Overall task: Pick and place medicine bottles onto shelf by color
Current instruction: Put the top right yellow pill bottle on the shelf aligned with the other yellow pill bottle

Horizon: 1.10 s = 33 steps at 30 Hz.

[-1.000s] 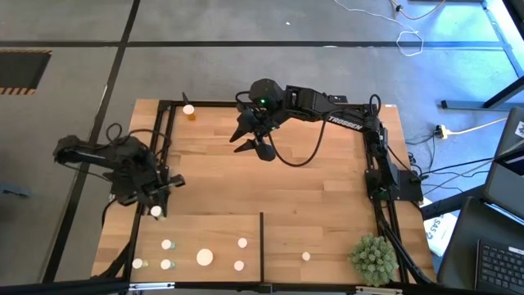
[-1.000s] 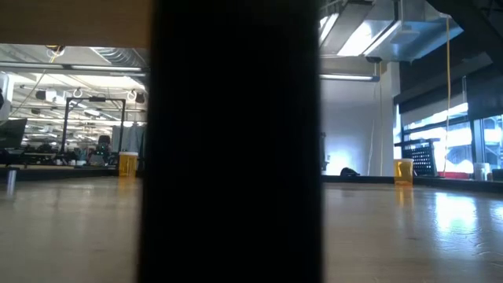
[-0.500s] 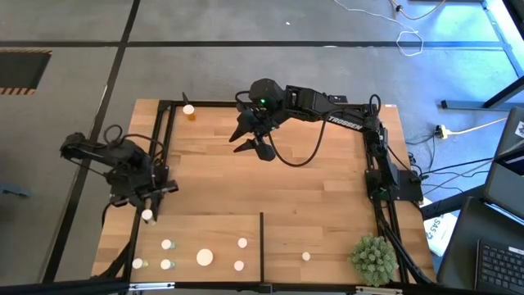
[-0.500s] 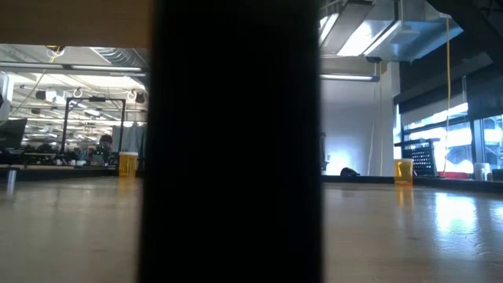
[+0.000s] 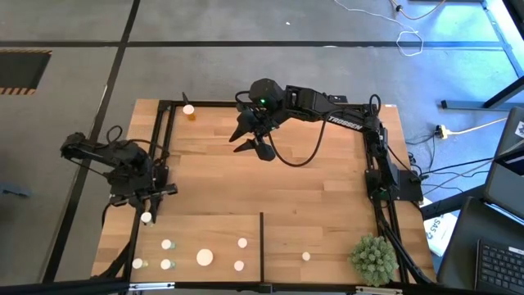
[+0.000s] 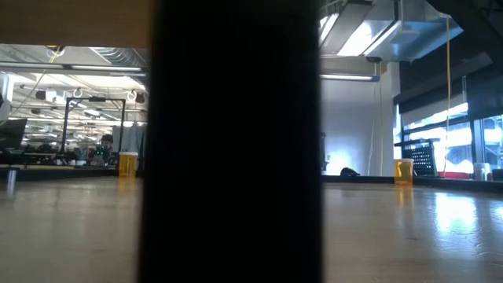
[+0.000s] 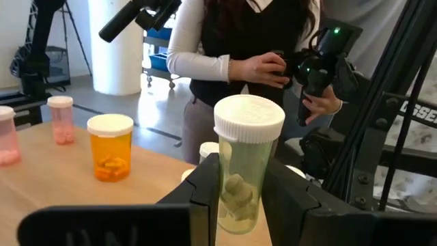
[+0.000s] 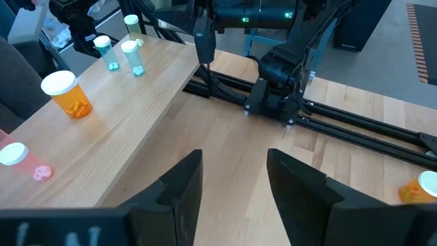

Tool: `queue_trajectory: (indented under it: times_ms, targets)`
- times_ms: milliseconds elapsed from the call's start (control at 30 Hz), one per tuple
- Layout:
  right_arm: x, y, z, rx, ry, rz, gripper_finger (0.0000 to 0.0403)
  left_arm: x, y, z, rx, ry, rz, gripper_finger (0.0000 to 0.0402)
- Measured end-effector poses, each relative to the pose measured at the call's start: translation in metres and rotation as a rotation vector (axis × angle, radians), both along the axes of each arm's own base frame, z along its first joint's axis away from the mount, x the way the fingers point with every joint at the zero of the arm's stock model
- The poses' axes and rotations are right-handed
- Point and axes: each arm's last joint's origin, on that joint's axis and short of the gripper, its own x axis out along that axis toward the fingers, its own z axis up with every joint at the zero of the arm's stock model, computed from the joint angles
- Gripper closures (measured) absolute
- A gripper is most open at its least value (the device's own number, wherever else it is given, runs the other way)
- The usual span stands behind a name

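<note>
My left gripper point(image 5: 148, 205) hovers at the shelf's point(image 5: 327, 233) far left corner, shut on a greenish medicine bottle point(image 7: 239, 184) with a white cap point(image 5: 147, 217). Several other bottles stand on the pale shelf left of its dark divider point(image 5: 262, 244), among them an orange one point(image 7: 111, 149) and a pinkish one point(image 7: 60, 120). One bottle point(image 5: 306, 256) stands right of the divider. An orange bottle point(image 5: 190, 111) stands at the table's far left. My right gripper point(image 5: 252, 141) hangs open above the far middle of the table, with nothing between its fingers point(image 8: 181, 184). My left gripper pinches the greenish bottle's body just below the cap point(image 7: 229, 171) between its two fingers point(image 7: 205, 195). The fingers lie level and come slanting from the table's far left. The bottle stands upright in the hold. Its foot shows between the fingers.
A spiky green plant ball point(image 5: 374, 258) sits at the near right corner. Black frame rails point(image 5: 168, 147) run along the table's edges. A person point(image 7: 239, 61) stands beyond the near edge with a device in hand. A wide dark shape point(image 6: 232, 141) blocks the middle of the low view.
My left gripper has gone a little toward the table's left and near edges with the greenish bottle, which stays upright in the hold.
</note>
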Motion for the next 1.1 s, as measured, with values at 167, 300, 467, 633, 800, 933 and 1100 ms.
queue_trajectory:
  times_ms: [167, 300, 467, 633, 800, 933, 1100]
  targets:
    - [0.000, 0.000, 0.000, 0.000, 0.000, 0.000, 0.0237, -0.003, 0.001, 0.000, -0.001, -0.009, -0.011, 0.0319]
    - [0.000, 0.000, 0.000, 0.000, 0.000, 0.000, 0.0237, -0.005, 0.001, 0.001, -0.001, -0.013, -0.038, 0.0311]
    - [0.000, 0.000, 0.000, 0.000, 0.000, 0.000, 0.0237, -0.007, 0.001, -0.003, 0.011, 0.014, -0.049, 0.0309]
    - [0.000, 0.000, 0.000, 0.000, 0.000, 0.000, 0.0237, -0.008, 0.001, -0.003, 0.022, 0.006, -0.065, 0.0309]
    - [0.000, 0.000, 0.000, 0.000, 0.000, 0.000, 0.0237, -0.008, 0.001, -0.012, 0.086, -0.016, -0.059, 0.0310]
    - [0.000, 0.000, 0.000, 0.000, 0.000, 0.000, 0.0237, -0.008, 0.000, -0.015, 0.117, -0.045, -0.075, 0.0311]
    - [0.000, 0.000, 0.000, 0.000, -0.001, 0.000, 0.0237, -0.010, -0.003, -0.016, 0.130, -0.072, -0.103, 0.0311]
